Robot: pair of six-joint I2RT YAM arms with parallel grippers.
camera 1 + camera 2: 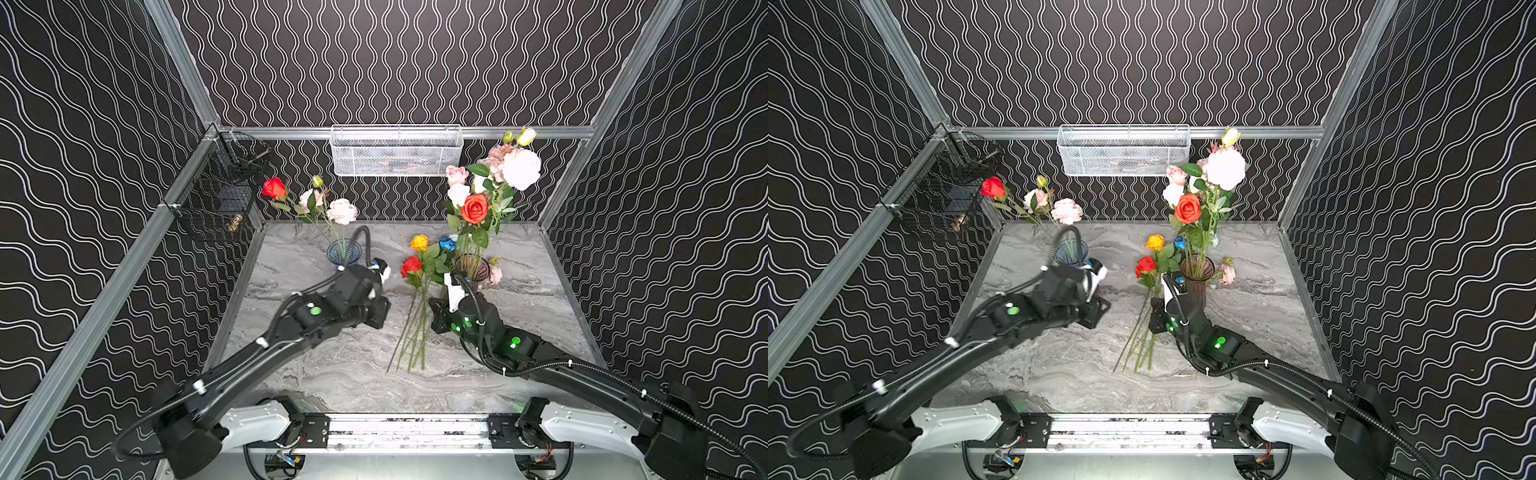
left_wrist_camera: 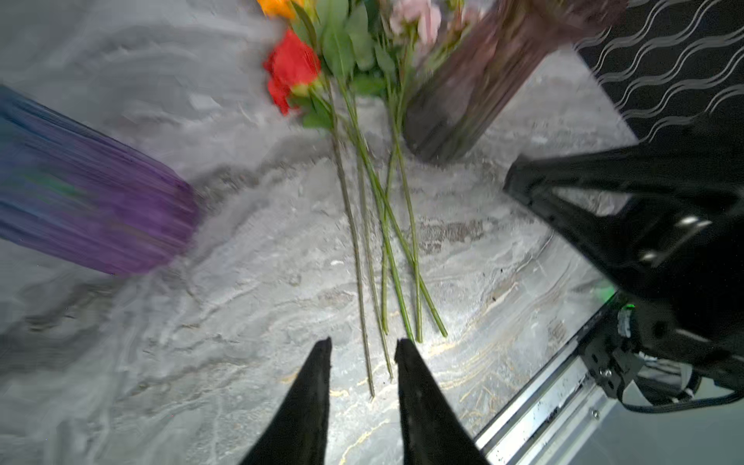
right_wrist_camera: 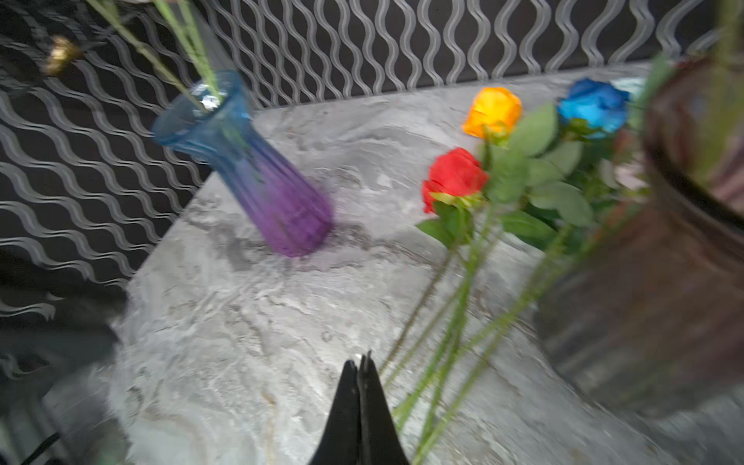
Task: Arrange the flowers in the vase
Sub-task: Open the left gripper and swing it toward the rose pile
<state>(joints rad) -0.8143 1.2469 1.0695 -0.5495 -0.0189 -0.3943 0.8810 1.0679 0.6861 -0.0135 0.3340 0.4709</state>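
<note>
Flowers (image 1: 432, 259) are lying loose on the table between my two arms, and others are standing in two vases. I am holding my left gripper (image 2: 364, 342) partly spread, its two black tapered fingers apart with nothing between them, pointing at the cut ends of the stems (image 2: 382, 241). I am pressing my right gripper (image 3: 359, 360) fully closed, its pointed tips meeting on nothing, high above the same stems and the foot of the brown vase (image 3: 644, 302).

The stems are thin, straight and green, crossing in a narrow fan on the table (image 2: 181, 342), which is showing grey marble with pale veins. At their far ends the heads are bunching together: a red rose (image 2: 290, 66), an orange rose (image 3: 493, 110) and a blue rose (image 3: 594, 106), all tight-petalled with broad matte leaves, plus a small pink bloom (image 1: 495, 274) just beside the brown vase.

That vase is ribbed, smoky glass, standing upright and carrying a tall bunch (image 1: 494, 178): red and pale pink roses, a big ruffled white peony and a yellow-green bud. Well to the left, the blue vase (image 3: 257, 177) is fluted glass shading from blue at the flared lip to purple at the base, carrying a red rose, pale pink blooms and a bud on leaning stems.

Behind, a white mesh basket (image 1: 397, 151) and a black wire basket (image 1: 220, 195) are hanging on the rails, against black walls (image 1: 395, 62) with wavy white lines.
</note>
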